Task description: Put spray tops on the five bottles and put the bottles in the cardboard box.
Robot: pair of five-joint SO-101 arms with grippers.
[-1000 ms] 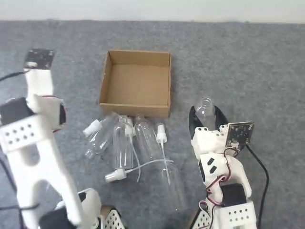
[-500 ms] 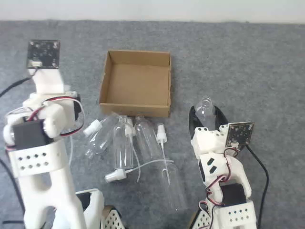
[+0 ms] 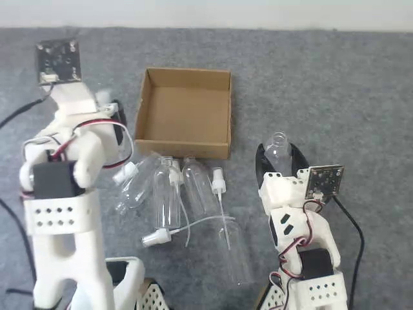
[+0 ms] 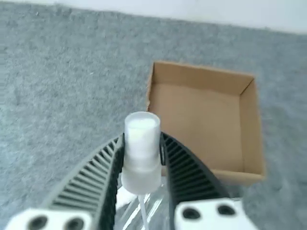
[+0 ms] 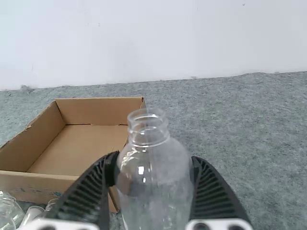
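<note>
Grey carpet (image 3: 335,84): soft and fuzzy. It covers the table under both arms.
Right gripper (image 3: 279,163): black fingers over the middle of the carpet, closed around a clear bottle.
Held bottle (image 3: 278,143): see-through plastic, round and smooth, with no top on it. Its long side runs along the fingers. Its open mouth sticks out past the fingertips, toward the far side.
Loose bottles (image 3: 166,194): four clear ones lie on their sides in a bunch between the arms, just in front of the box. The two in the middle lie with their necks toward the box.
Loose spray tops (image 3: 157,237): little white caps with thin bendy tubes, lying among the bottles.
Left gripper (image 4: 140,141): black ribbed fingers, up in the air beside the box on the left arm's side, pinched on a spray top.
Held spray top (image 4: 141,143): frosted white and round. Its cap end points out past the fingertips and its thin tube runs back between the fingers.
Cardboard box (image 3: 182,148): brown and square with low walls, open on top, sitting past the bottles.
White wall (image 3: 206,13): plain and smooth, at the far edge of the carpet.
</note>
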